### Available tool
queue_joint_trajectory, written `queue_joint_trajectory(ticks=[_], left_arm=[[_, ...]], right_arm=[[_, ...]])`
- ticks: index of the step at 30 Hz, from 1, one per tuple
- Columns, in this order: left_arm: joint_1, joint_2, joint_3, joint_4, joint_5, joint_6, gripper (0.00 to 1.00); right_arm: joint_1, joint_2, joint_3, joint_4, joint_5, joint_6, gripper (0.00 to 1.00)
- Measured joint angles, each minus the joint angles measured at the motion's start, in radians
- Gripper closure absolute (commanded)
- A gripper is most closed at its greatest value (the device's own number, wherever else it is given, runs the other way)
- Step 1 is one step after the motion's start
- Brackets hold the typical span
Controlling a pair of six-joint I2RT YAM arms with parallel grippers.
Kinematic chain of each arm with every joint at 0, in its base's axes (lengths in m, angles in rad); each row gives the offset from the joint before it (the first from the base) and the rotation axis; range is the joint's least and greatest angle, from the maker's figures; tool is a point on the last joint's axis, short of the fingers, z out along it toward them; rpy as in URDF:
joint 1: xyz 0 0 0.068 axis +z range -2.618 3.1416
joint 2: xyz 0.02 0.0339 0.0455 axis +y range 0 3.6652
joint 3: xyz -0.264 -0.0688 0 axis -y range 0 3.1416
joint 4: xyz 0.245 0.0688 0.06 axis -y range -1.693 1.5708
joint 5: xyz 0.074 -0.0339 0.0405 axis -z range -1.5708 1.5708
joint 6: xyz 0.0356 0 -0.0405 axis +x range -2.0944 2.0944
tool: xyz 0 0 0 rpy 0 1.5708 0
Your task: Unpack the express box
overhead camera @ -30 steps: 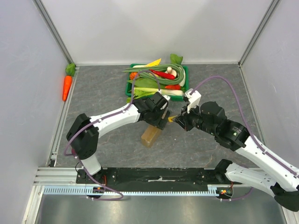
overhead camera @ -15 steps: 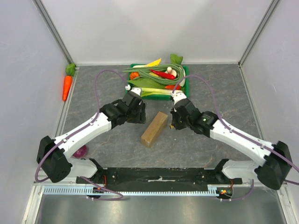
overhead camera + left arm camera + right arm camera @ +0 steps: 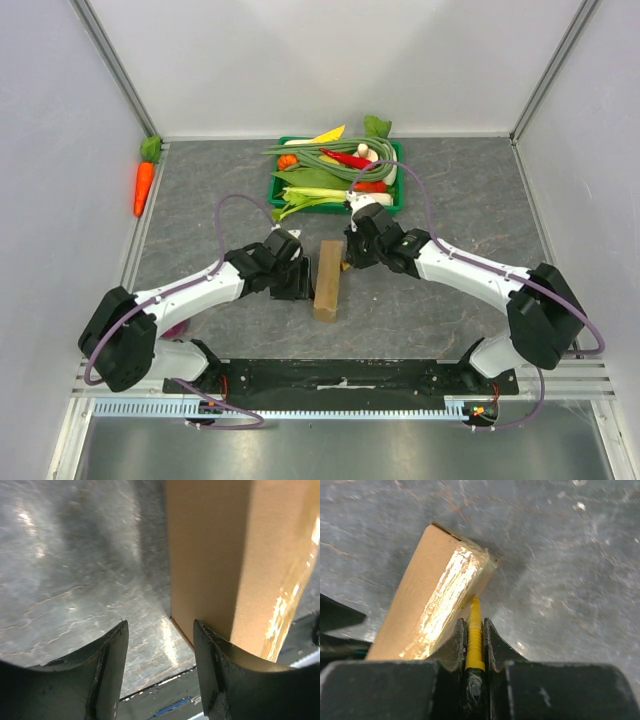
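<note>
The express box [image 3: 327, 280] is a long brown carton lying on the grey table, its length running near to far, with shiny tape along its top. My left gripper [image 3: 301, 281] sits low at the box's left side. In the left wrist view its jaws [image 3: 160, 630] stand open over bare table, and the box [image 3: 225, 555] rises just behind the right finger [image 3: 215, 670], not between the two. My right gripper [image 3: 350, 258] is at the box's far end, shut on a yellow ridged tool [image 3: 474, 610]. The tool's tip meets the taped end of the box [image 3: 430, 615].
A green tray [image 3: 283, 190] heaped with vegetables stands just behind both grippers. A toy carrot [image 3: 144, 185] lies by the left wall. The black base rail [image 3: 340, 375] runs along the near edge.
Both arms have dropped low and closed in on the box. The box has swung from diagonal to nearly straight. The left jaws have narrowed; the right stays shut on the yellow tool.
</note>
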Motion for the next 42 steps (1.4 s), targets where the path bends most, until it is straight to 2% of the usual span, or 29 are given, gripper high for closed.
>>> queue_joint_trajectory(ticks=[5,9,12,15,19,23,27,31,37,42], left_arm=[[0.000,-0.030,-0.070,0.116,0.126,-0.005,0.39],[0.000,-0.049,-0.080,0.150,0.134,-0.006,0.39],[0.000,-0.101,-0.079,0.119,0.060,-0.011,0.38],[0.000,-0.176,-0.053,0.031,-0.075,-0.019,0.34],[0.005,-0.266,0.010,-0.045,-0.220,-0.014,0.22],[0.025,-0.291,0.086,-0.063,-0.272,0.016,0.16],[0.079,-0.245,0.146,-0.050,-0.262,0.050,0.15],[0.144,-0.163,0.160,-0.006,-0.200,0.080,0.14],[0.163,0.020,0.207,0.032,-0.087,0.140,0.21],[0.163,0.103,0.218,0.058,-0.001,0.164,0.23]], right_arm=[[0.000,0.056,0.049,0.092,-0.087,-0.008,1.00],[0.000,0.089,0.076,0.127,-0.127,-0.014,1.00],[0.000,0.087,0.084,0.116,-0.110,-0.026,1.00],[0.000,0.064,0.092,0.085,-0.048,-0.042,1.00],[0.000,-0.039,0.094,0.020,0.008,-0.076,1.00],[-0.003,-0.182,0.097,-0.002,-0.044,-0.125,1.00],[0.021,-0.312,0.096,-0.011,-0.156,-0.180,1.00],[0.111,-0.363,0.079,-0.027,-0.233,-0.216,1.00],[0.240,-0.301,0.010,-0.056,-0.247,-0.225,1.00],[0.258,-0.261,-0.036,-0.065,-0.206,-0.223,1.00]])
